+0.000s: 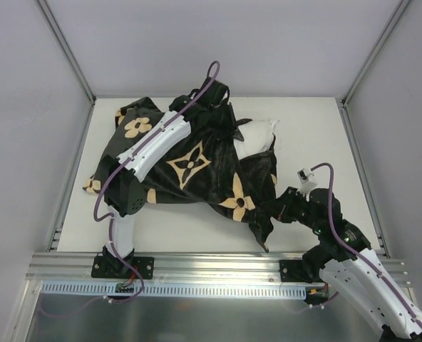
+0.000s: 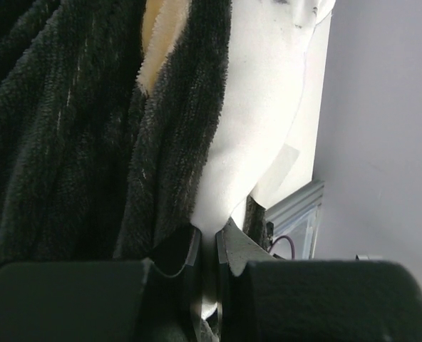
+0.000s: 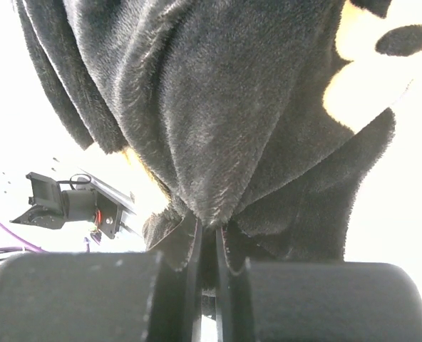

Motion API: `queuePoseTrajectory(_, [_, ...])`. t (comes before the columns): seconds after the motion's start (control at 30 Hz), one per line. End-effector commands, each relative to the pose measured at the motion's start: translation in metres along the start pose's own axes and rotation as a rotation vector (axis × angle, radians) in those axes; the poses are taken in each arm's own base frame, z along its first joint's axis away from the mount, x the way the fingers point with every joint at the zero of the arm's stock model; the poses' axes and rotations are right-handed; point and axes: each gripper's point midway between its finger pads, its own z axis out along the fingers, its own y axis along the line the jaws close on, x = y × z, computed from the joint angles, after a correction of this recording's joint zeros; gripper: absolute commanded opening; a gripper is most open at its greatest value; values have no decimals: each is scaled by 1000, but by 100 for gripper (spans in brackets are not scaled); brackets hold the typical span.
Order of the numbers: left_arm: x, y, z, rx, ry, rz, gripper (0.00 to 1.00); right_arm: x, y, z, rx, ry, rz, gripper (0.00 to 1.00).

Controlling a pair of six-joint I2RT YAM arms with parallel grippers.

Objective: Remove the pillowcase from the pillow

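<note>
The pillowcase [image 1: 197, 164] is found bunched on the table [image 1: 311, 142]. The pillow [image 1: 259, 134] is exposed at its far right side. The left gripper [image 2: 209, 239] is closed on white pillow fabric. The right gripper [image 3: 209, 231] is clamped on a black pillowcase fold at the near right corner.
</note>
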Motion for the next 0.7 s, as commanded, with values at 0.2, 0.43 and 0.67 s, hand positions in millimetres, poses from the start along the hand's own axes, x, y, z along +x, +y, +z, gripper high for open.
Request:
queuePoseTrajectory(0.2, [-124,10,-41,27,-386,-83,0,67,-31,-23,118,269,67,15])
queuePoseTrajectory(0.43, [-115,14,-30,31,-338,-101,0,53,-25,-23,128,248,22,20])
queuePoseTrajectory(0.67, [-111,12,-30,52,-326,-103,0,33,-6,-18,77,213,-13,1])
